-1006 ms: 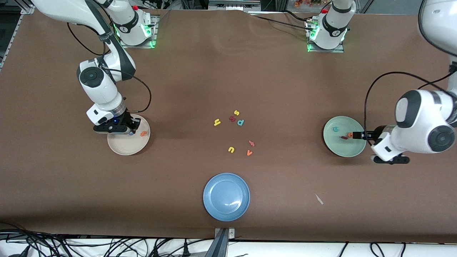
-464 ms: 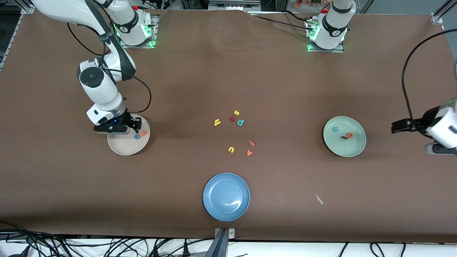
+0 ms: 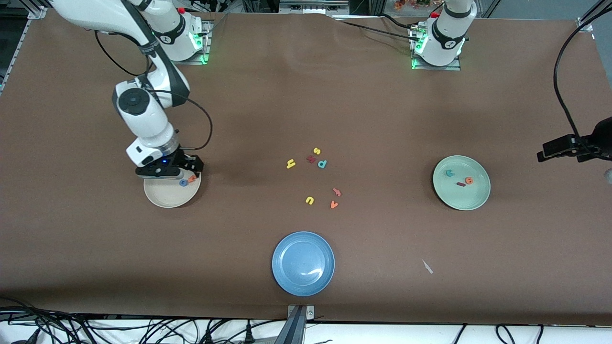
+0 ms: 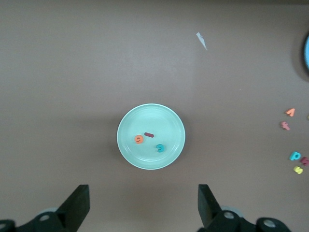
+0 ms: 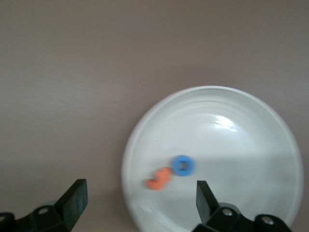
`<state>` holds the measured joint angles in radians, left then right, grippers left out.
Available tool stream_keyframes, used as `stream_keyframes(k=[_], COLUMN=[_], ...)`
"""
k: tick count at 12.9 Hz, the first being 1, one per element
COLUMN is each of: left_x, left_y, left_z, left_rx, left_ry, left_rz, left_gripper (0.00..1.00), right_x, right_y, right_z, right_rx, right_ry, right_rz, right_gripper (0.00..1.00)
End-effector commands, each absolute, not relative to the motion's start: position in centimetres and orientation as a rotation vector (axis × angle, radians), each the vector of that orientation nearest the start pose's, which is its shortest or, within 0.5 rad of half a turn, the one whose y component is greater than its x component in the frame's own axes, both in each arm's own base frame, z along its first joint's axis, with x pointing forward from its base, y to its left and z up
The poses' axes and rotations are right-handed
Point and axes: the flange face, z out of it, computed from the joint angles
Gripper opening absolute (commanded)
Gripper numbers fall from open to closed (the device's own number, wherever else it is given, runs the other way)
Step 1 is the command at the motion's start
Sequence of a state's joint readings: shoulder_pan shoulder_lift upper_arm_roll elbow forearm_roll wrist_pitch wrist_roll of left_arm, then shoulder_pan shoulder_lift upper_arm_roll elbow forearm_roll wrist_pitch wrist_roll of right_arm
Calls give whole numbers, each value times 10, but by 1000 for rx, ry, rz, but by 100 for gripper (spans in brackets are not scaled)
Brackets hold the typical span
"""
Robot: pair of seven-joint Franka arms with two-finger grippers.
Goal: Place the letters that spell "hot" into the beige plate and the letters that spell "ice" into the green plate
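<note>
I see the right claw (image 3: 189,168) spread wide and empty over the rim of the beige plate (image 3: 165,197), a smooth, round, shallow dish at the right arm's end of the table (image 3: 306,105). In that plate lie 2 small foam letters, touching: the blue ring-shaped o (image 3: 183,182) and the orange t (image 3: 191,178). The right wrist view shows both black fingers (image 5: 73,198) apart, the o (image 5: 183,165) and the t (image 5: 159,179) on the glossy surface below.

The left claw (image 4: 144,205) also stands open with nothing between its fingers, up in the air at the left arm's end of the table. Its camera looks down on the green plate (image 4: 171,118), round and mint-coloured, which holds 3 letters well apart from its rim: the teal c (image 3: 449,173), the dark red bar-like i (image 3: 461,184) and the orange e (image 3: 469,180).

The yellow h (image 3: 290,164) lies flat on the brown matte table near its middle, beside a loose cluster of other foam letters (image 3: 318,160). A smooth blue plate (image 3: 303,263) sits nearer the front camera.
</note>
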<state>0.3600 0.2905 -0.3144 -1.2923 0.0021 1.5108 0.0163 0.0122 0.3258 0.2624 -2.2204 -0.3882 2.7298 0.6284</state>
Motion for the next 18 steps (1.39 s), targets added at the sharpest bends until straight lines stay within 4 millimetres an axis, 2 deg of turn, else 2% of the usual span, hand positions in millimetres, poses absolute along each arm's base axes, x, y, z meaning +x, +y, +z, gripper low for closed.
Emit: stream_keyframes(k=[1,3,5,7,11,13,16,18], left_x=[611,603,592,589,577,573,569,568], left_y=[54,54,55,59,54,53,50,48], left_z=[616,622,631,628,619,615,613,613], left_rx=[-3234,-3224,-3200,-3197,-3248,-3269,-3294,-3296], left_ry=[-21,-23,-14,-4,-7,-26,-22,-18], left_rz=[32,47,48,62,82,99,159,167], left_gripper=[96,96,94,94,92,95,96,95], right_x=[554,555,545,531,519,513,519,518], right_y=[231,274,317,351,399,426,457,467], right_z=[253,253,247,236,212,197,192,191], right_rx=[-3087,-3036,-2976,-2922,-2796,-2760,-2733,-2708], right_ry=[185,309,477,640,1012,1148,1302,1365], right_rz=[-371,-376,-353,-314,-228,-192,-176,-170], right_gripper=[100,100,99,99,99,99,99,99])
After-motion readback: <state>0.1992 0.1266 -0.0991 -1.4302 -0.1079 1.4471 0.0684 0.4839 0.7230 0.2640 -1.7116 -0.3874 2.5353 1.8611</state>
